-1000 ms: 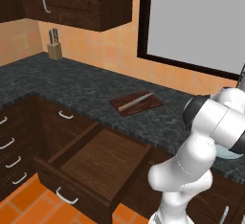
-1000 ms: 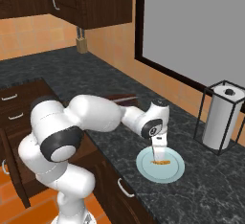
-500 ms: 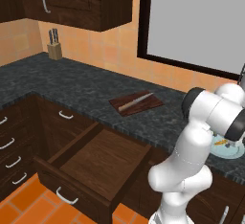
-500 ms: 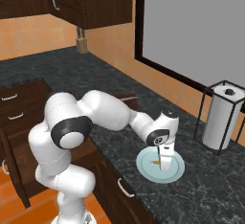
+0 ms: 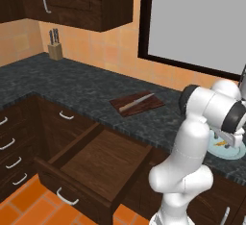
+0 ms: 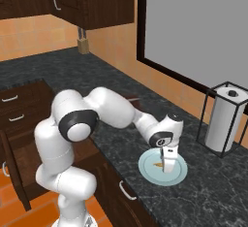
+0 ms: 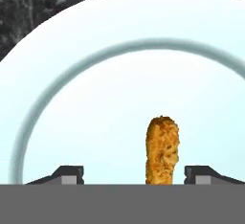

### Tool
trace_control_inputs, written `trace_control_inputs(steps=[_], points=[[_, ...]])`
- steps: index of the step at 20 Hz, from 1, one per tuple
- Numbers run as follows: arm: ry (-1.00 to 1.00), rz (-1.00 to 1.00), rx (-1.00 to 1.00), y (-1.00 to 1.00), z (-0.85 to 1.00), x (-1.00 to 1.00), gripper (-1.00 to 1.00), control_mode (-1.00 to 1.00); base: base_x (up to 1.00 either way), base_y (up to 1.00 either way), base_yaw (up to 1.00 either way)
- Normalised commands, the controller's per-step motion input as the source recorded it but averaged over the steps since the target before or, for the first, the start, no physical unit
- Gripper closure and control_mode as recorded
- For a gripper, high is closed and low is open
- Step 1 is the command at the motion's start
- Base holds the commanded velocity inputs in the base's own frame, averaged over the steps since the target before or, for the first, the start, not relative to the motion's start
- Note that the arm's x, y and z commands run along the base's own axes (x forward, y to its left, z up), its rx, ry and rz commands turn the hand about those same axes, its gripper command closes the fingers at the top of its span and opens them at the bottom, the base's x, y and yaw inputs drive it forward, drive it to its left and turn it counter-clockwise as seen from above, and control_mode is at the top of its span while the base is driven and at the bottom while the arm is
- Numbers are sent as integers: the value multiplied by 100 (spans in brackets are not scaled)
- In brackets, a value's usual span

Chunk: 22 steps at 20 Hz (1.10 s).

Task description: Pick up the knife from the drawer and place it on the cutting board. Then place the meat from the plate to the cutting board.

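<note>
Orange-yellow and crumbly-looking, the meat [image 7: 162,150] is lying on the pale blue-white plate [image 7: 57,113], standing between the gripper's [image 7: 130,173] two dark fingertips [image 7: 67,172] in the hand view, though closer to the right-hand tip than to the other. The jaws are standing wide apart with nothing between them but the lump, and they are not touching it.

From the right base view, the gripper [image 6: 169,165] is hanging straight down over the plate [image 6: 147,169], with the meat [image 6: 158,163] just beside it, near a paper towel roll [image 6: 222,119] in its wire holder. The knife [image 5: 136,102] is already lying on the cutting board [image 5: 153,105] farther along the dark stone counter [image 5: 72,84], and the drawer [image 5: 96,159] is standing pulled open and bare inside. So the first half of the task looks finished, and the second half, picking up the meat, appears to be the step in hand.

The next move probably calls for a small sideways shift so the lump sits centred between the fingers, then a little more descent and a close. Because the piece is small and narrow, an off-centre squeeze could nudge it across the smooth plate rather than grip it.
</note>
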Motion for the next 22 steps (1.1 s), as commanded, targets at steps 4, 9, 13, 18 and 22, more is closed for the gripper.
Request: trace_control_inputs(steps=[4, 9, 13, 18, 22], points=[[-5, 0, 0, 0, -52, -1, 100, -100, 0, 0, 0], [2, 0, 0, 1, -18, -6, 100, -100, 0, 0, 0], [-1, 0, 0, 0, 0, -23, 100, -100, 0, 0, 0], [-17, 2, 0, 30, 49, -36, 100, -100, 0, 0, 0], [-23, 5, -4, 81, 100, 8, 100, -100, 0, 0, 0]])
